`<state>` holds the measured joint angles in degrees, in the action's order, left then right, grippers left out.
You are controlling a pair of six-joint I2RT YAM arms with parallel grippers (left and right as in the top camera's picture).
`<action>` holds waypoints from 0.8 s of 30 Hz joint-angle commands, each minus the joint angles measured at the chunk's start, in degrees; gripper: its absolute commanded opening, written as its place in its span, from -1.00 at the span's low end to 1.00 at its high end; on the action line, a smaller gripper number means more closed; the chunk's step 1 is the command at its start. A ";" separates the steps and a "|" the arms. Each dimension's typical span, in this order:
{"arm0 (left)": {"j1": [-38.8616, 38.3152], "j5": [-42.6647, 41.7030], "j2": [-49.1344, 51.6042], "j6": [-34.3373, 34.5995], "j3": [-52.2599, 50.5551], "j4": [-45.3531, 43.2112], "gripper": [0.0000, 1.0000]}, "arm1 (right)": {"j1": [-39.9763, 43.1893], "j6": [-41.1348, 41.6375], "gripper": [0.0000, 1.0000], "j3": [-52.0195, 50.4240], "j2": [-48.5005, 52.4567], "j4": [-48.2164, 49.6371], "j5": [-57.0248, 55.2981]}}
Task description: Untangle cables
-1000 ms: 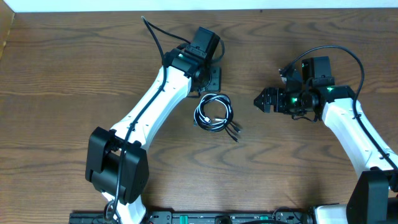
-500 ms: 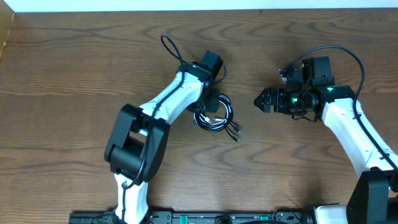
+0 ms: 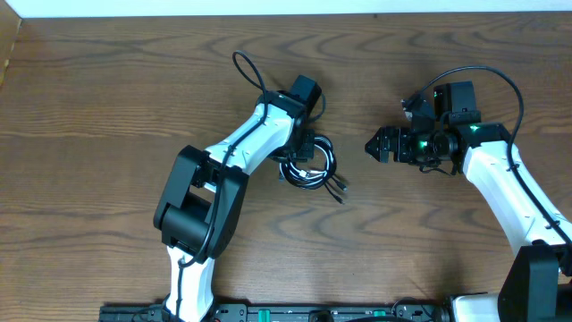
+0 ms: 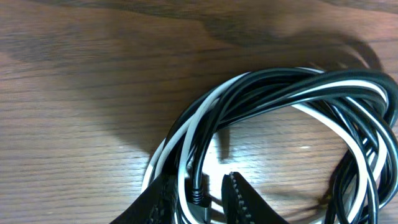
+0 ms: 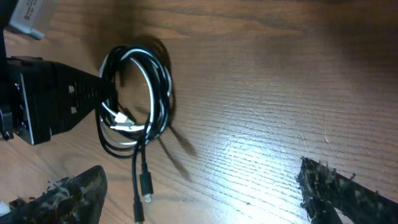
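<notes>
The cables (image 3: 310, 163) lie as one coil of black strands and a white strand on the table, with two plug ends (image 3: 338, 188) trailing to the lower right. My left gripper (image 3: 300, 150) is down on the coil's left side. In the left wrist view its jaws (image 4: 199, 202) are open and straddle a white strand, black strands and a small plug of the coil (image 4: 280, 93); a gap shows beside the right finger (image 4: 239, 199). My right gripper (image 3: 375, 143) is wide open and empty, to the right of the coil (image 5: 137, 93).
Thick black robot cables (image 3: 500, 76) loop behind the left arm (image 3: 246, 67) and over the right arm. The left gripper's black body (image 5: 50, 99) shows against the coil in the right wrist view. The table's far edge (image 3: 286, 15) runs along the top.
The left arm swung in and brought its gripper from behind the coil down onto the coil's left side, then stayed there. The right arm and the coil have not moved.
</notes>
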<state>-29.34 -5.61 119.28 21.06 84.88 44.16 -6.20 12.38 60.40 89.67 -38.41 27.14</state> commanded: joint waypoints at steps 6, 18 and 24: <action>-3.54 9.84 2.08 0.83 0.09 -0.17 -0.44 | -0.28 -0.87 0.91 0.76 0.35 -0.17 -0.24; -3.74 14.93 -0.66 4.48 0.37 0.35 -0.85 | -0.28 -0.87 0.99 0.76 0.35 0.09 -0.22; -3.41 2.56 -10.75 3.58 1.03 -0.02 -0.86 | -0.33 -0.83 0.99 0.76 0.35 1.99 0.48</action>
<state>-33.15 3.86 116.07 24.62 84.86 44.34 -6.20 12.14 60.40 89.67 -36.91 27.16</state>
